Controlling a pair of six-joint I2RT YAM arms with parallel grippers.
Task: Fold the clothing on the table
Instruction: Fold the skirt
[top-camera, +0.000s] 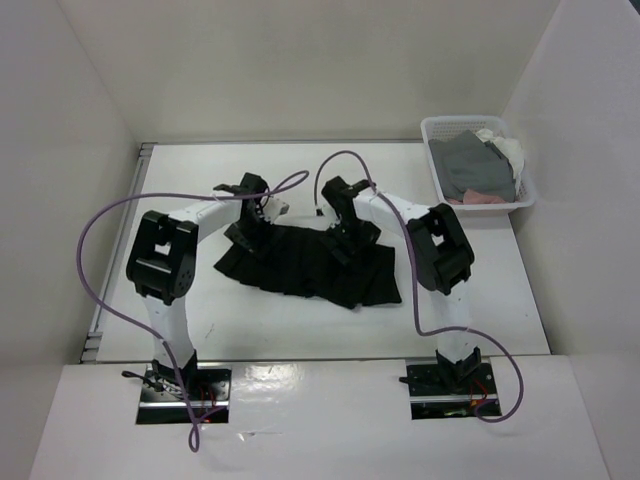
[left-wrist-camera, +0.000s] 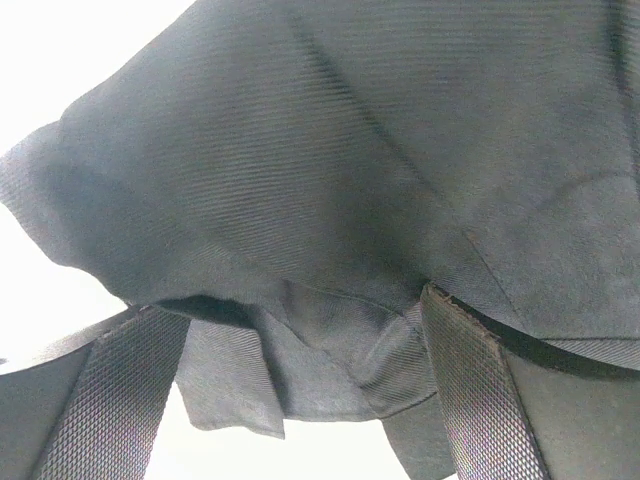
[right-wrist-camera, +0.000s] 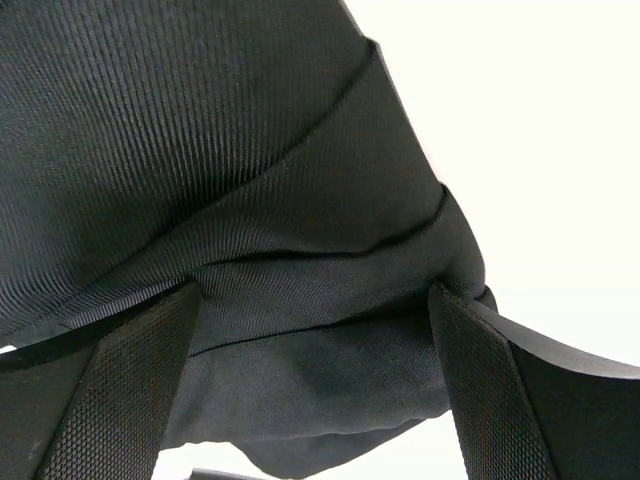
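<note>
Top external view shows the clothing (top-camera: 300, 265) lying left-to-right on the table (top-camera: 500, 300), its far edge directly under both hands: left gripper (left-wrist-camera: 290, 300) and right gripper (right-wrist-camera: 315, 290) each spread wide astride bunched fabric, equally near.

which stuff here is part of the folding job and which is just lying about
In the job: black pleated skirt, white table, left gripper, right gripper.
Lying about: white mesh basket, grey garment and pink cloth inside it.
</note>
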